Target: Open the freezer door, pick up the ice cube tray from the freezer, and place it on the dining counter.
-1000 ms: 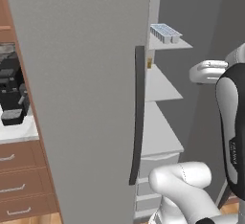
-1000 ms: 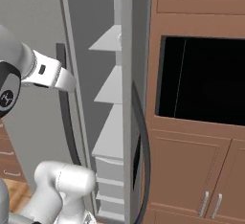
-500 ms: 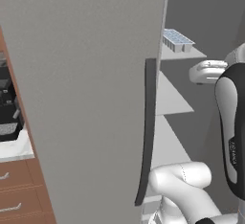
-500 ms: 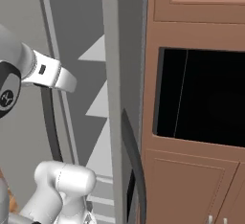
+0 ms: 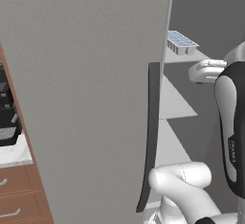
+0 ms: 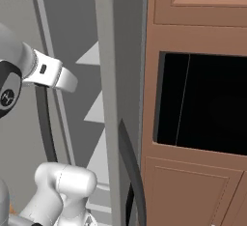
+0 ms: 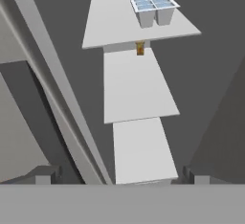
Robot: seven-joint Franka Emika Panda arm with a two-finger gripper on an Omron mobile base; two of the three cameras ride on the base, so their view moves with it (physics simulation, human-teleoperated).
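The freezer door (image 5: 86, 89) stands swung open, the grey panel of the closed door beside it covering the left of the left base view, with the dark bar handle (image 5: 150, 137) on its edge. Inside the freezer (image 7: 139, 84), the pale blue ice cube tray (image 7: 150, 3) sits on the top shelf (image 7: 115, 24); the tray (image 5: 181, 42) is also up and right of the closed door's edge. My gripper (image 7: 119, 177) is open and holds nothing. It points into the freezer, low and well short of the tray. The dining counter is out of view.
Two more pale shelves (image 7: 136, 82) step down below the tray, with a small orange object (image 7: 139, 48) under the top one. A black coffee machine (image 5: 7, 117) stands left of the door. Brown cabinets with a dark oven opening (image 6: 202, 99) flank the freezer's right side.
Both base views have shifted and the freezer looms larger, so the camera has moved closer. The closed door's panel covers more of the left base view. The gripper stays open.
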